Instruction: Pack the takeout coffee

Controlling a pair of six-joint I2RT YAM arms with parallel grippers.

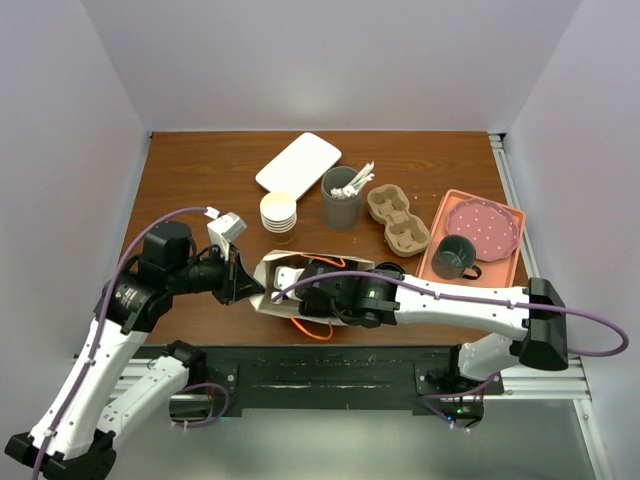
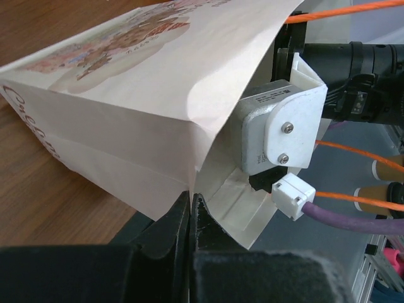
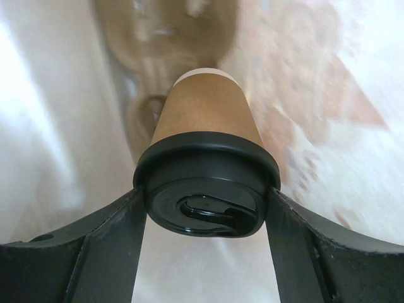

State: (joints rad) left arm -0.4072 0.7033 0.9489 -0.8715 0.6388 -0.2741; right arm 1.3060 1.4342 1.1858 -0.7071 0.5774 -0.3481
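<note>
Desk: brown wooden top (image 1: 200,170), both arms reaching in from its near edge.
Right arm: white and black (image 1: 460,300), stretched leftward along the near edge, its front end buried in the mouth of the bag.
Left arm: bent over the near-left corner (image 1: 150,285), meeting the bag from the left.
Paper bag: printed white bag (image 2: 126,113) standing upright at the middle of the near edge.
Tray: orange-pink (image 1: 497,265), by the right edge, carrying a pink dotted plate (image 1: 483,228) and a dark green mug (image 1: 453,258).
White dish: oblong (image 1: 298,163), angled near the middle of the far edge.
Cup carrier: brown moulded pulp (image 1: 398,220), between the tray and the grey cup.
Grey cup: dark, upright (image 1: 340,210), white utensils (image 1: 352,183) standing in it, mid-desk.
Cup stack: lidless cream cups (image 1: 279,212), just left of the grey cup.
Takeout coffee: paper cup (image 3: 208,120), brown in the wrist view, black lid toward the camera, inside the paper bag with the bag's walls all round it.
Right gripper: set fairly wide (image 3: 206,202), one black finger (image 3: 120,233) pressed to each side of the lid, gripping the takeout coffee.
Left gripper: jaws pressed together (image 2: 191,205), pinching the bag's rim at its left end.
</note>
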